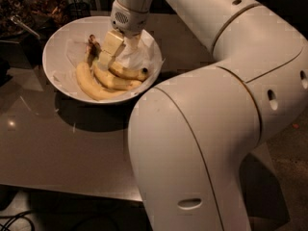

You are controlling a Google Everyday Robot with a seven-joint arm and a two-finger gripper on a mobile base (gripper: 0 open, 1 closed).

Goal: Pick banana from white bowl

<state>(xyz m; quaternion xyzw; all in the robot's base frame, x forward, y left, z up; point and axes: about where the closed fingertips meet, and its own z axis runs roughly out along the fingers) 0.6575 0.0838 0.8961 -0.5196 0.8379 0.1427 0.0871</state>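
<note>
The white bowl stands at the back left of the table, lined with white paper. Three bananas lie in its near half. The slim curved banana, with a blackish tip at its right end, lies furthest back. A shorter banana and a thick pale banana lie in front of it. My gripper reaches down into the bowl from above. It sits over the left stem ends of the bananas and hides the slim banana's stem. Brown stems show just left of it.
The bowl rests on a grey-brown table whose front edge runs along the bottom left. Dark clutter and a metal handle lie behind the bowl at the far left. My large white arm fills the right half of the view.
</note>
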